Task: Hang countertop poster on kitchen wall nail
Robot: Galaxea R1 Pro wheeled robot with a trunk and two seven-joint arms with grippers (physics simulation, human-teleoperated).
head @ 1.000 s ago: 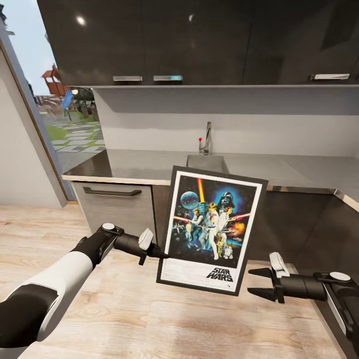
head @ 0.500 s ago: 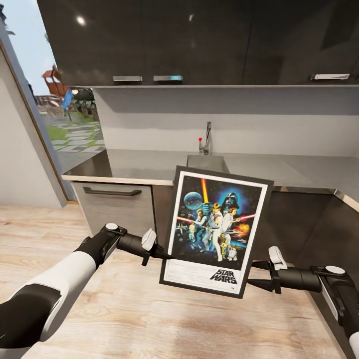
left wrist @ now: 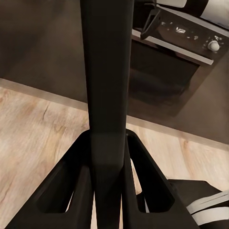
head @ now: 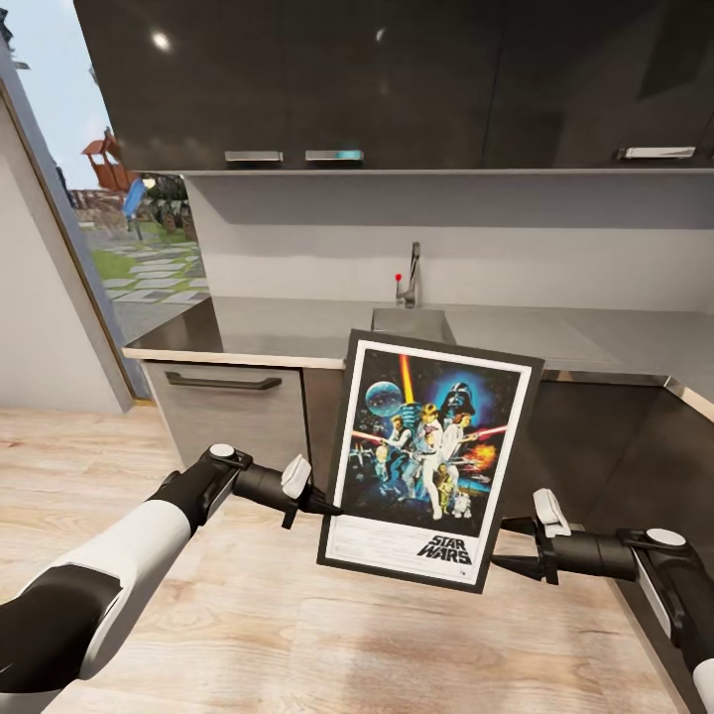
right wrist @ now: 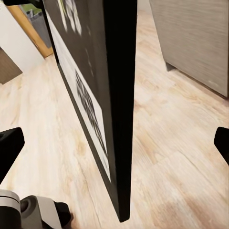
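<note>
The Star Wars poster [head: 431, 456] hangs upright and slightly tilted in front of the kitchen countertop [head: 278, 332]. My left gripper [head: 322, 508] is shut on the lower left edge of its frame. In the left wrist view the two fingers [left wrist: 71, 191] clamp the dark frame edge [left wrist: 107, 71]. My right gripper [head: 499, 543] is open at the poster's lower right edge. In the right wrist view the frame edge [right wrist: 119, 95] stands between the wide-apart fingertips [right wrist: 9, 145] without touching them. No wall nail is in view.
A sink [head: 409, 322] with a metal tap [head: 409, 276] sits in the countertop behind the poster. Dark upper cabinets [head: 397, 79] hang above it. A drawer front with a handle [head: 223, 382] is at the left, beside a doorway to a garden [head: 129, 238]. An oven [left wrist: 181, 43] faces the wood floor [head: 297, 635].
The left arm carried the poster a little to the right. The right gripper moved in towards the poster's right edge, and its fingers now straddle that edge. Both have held still for the last half second.
</note>
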